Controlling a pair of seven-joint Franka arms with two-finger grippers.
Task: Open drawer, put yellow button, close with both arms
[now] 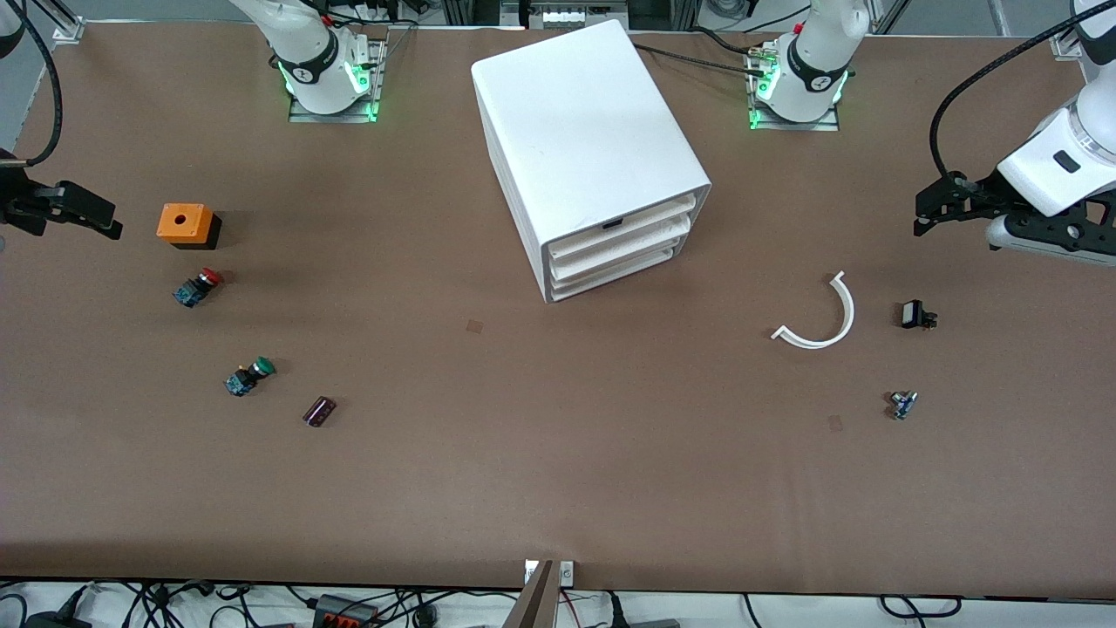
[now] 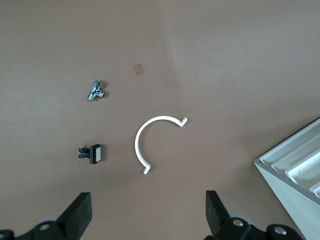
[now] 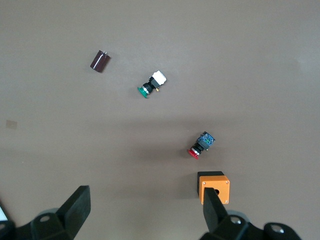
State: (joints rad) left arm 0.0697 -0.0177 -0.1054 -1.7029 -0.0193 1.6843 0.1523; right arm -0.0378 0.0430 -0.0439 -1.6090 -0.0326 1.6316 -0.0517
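Both grippers (image 2: 145, 220) (image 3: 145, 217) open, empty — drawer (image 1: 621, 228) shut.

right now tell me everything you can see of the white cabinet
The cabinet is a large plain white box, plastic by the look, standing mid-table between the two arm bases, turned at an angle. Its front holds three shallow white drawers, all shut; the top one shows a small dark slot. Nothing touches it but the table.

A broad brown matte worktop (image 1: 558, 471) is shown under even overhead light, faint shadows being cast on it. Along its near edge, tangled black cables (image 1: 366, 606) are seen on a pale floor; aluminium framing (image 1: 558, 13) is visible at its top edge.
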